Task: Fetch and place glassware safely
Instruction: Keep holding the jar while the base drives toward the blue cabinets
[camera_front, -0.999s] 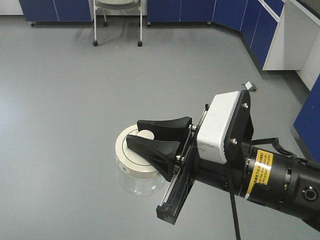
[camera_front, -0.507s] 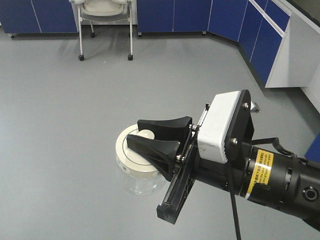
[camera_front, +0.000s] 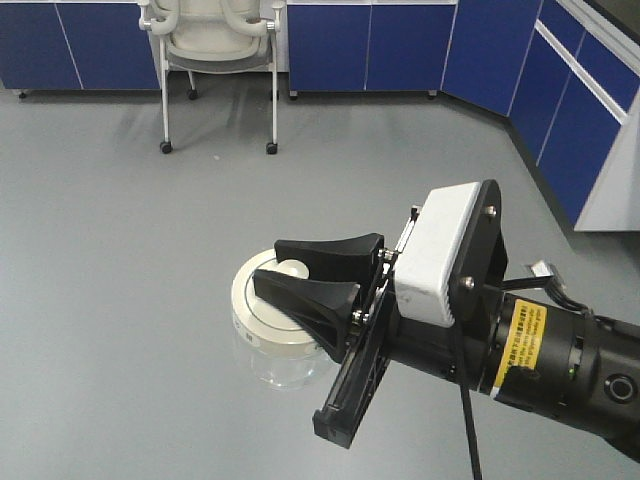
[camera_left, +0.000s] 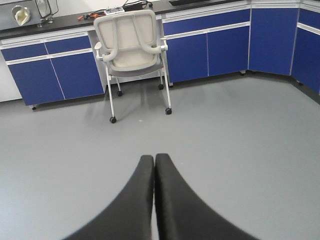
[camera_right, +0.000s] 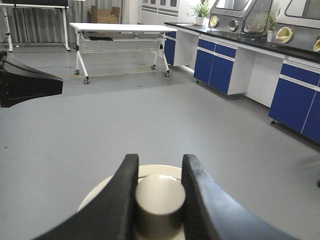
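Note:
The glassware (camera_front: 262, 312) is a squat clear jar with a cream-white lid, held in the air above the grey floor. My right gripper (camera_front: 268, 264) is shut on the lid's central knob (camera_right: 160, 200). In the right wrist view the two black fingers (camera_right: 125, 185) press the knob from both sides, and the right gripper (camera_right: 160, 165) hides most of the lid. My left gripper (camera_left: 154, 159) is shut with nothing between its fingers. One of its fingertips (camera_right: 30, 82) shows at the left edge of the right wrist view.
A white wheeled chair (camera_front: 218, 40) stands ahead against blue base cabinets (camera_front: 400, 45). More blue cabinets (camera_front: 585, 120) run along the right. A white wheeled table (camera_right: 122, 27) and a counter with blue cabinets (camera_right: 235, 62) show in the right wrist view. Grey floor (camera_front: 120, 250) lies below.
In the front view the chair and the cabinets have slid down the frame and grown larger. The right gripper and the jar keep the same place in the frame.

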